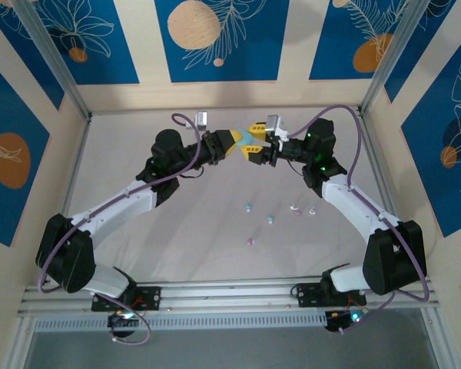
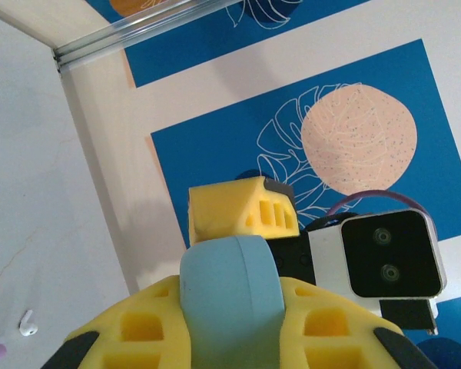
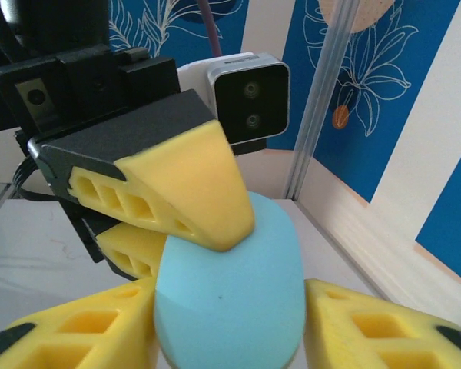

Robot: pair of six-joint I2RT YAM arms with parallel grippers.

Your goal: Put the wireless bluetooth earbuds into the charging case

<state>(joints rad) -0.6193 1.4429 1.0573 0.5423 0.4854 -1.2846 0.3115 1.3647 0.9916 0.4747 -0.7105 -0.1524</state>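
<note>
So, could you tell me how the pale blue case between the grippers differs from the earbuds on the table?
Size: the pale blue case is far bigger than the earbuds. Place: the case is off the table, clamped in the left gripper with the right gripper straddling it; the earbuds lie loose on the table. Colour: the case is blue; the earbuds vary, bluish, pink, whitish. Both are rounded and pastel.

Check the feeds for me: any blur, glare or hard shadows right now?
Top external: even light, no glare, earbuds just small soft specks. Left wrist: blue case close and slightly soft, faint shadow on the wall behind. Right wrist: case and yellow fingers near, matte, no glare.
</note>
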